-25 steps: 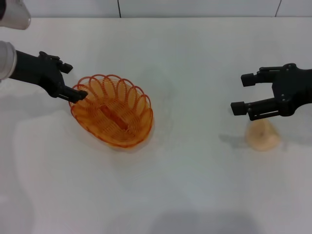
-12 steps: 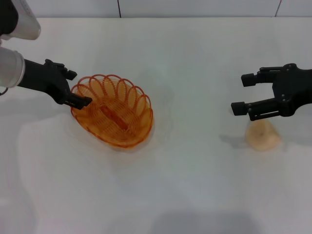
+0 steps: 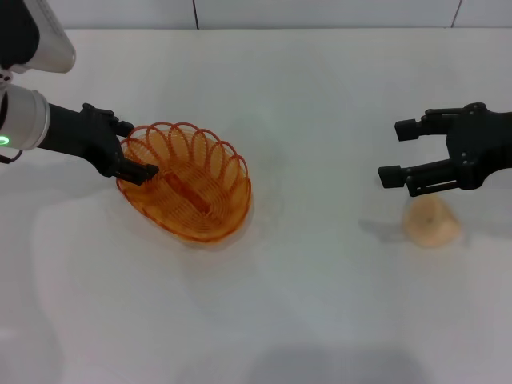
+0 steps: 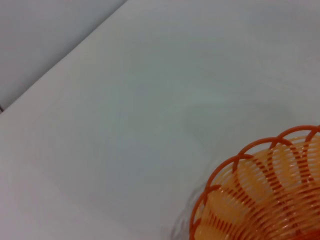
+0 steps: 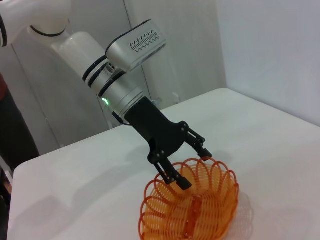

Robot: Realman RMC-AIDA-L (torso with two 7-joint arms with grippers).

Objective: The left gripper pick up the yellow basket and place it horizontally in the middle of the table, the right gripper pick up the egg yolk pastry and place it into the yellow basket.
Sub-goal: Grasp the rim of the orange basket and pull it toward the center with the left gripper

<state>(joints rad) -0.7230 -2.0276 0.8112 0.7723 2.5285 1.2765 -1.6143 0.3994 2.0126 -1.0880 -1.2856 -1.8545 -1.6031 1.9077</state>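
The yellow basket [image 3: 190,186] stands upright on the table [image 3: 304,312], left of centre and set at a slant. My left gripper [image 3: 140,149] is open at the basket's left end, one finger over the rim and inside, the other at the rim's outer side. The right wrist view shows the left gripper [image 5: 195,168] spread over the basket [image 5: 192,212]. The left wrist view shows only part of the basket's rim [image 4: 260,190]. My right gripper [image 3: 392,152] is open and empty, hovering just up and left of the egg yolk pastry [image 3: 432,222], which lies on the table.
A grey wall runs along the table's far edge [image 3: 256,29]. The left arm's white and silver-grey segments [image 3: 32,80] reach in from the left edge of the head view.
My left gripper has moved right, a little further over the basket's left rim. The basket, the pastry and the right gripper have not moved.
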